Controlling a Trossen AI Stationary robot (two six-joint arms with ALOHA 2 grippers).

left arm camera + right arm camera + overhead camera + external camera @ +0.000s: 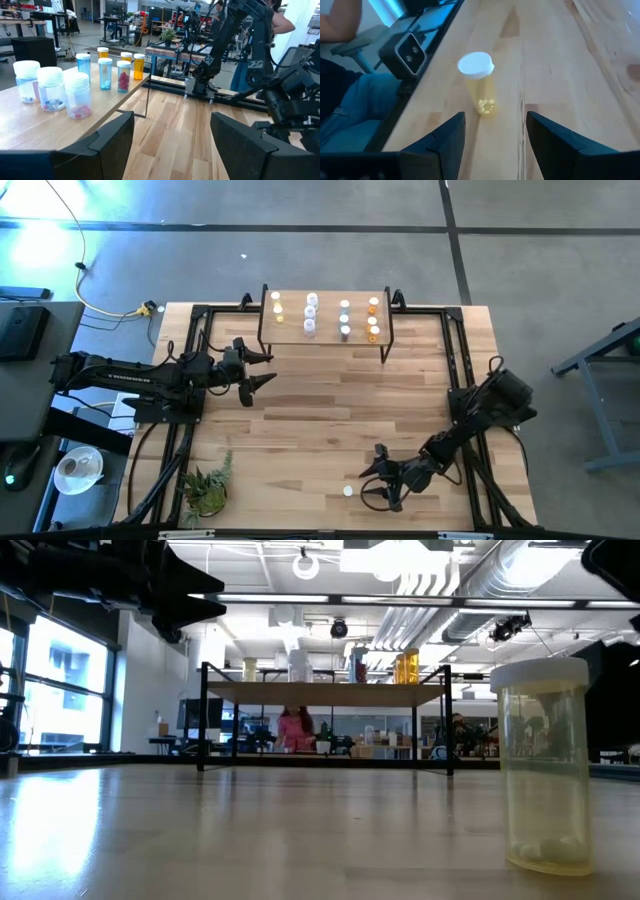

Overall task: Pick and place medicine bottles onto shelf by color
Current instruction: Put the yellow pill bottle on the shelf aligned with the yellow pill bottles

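Wooden table (300,420), yellowish bottle (348,491) upright just before right tool (372,483), fingers half open, empty.

No readable text anywhere

We find no legible words, labels, brands, numbers or signs in any view; the bottles (77,95) on the shelf (30,127) carry no labels we can read, nor does the yellowish bottle (479,85).

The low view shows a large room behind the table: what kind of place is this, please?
Probably an open industrial lab or workshop: exposed ceiling ducts, tall windows and distant workbenches behind the shelf, with a lone yellow bottle on the table.
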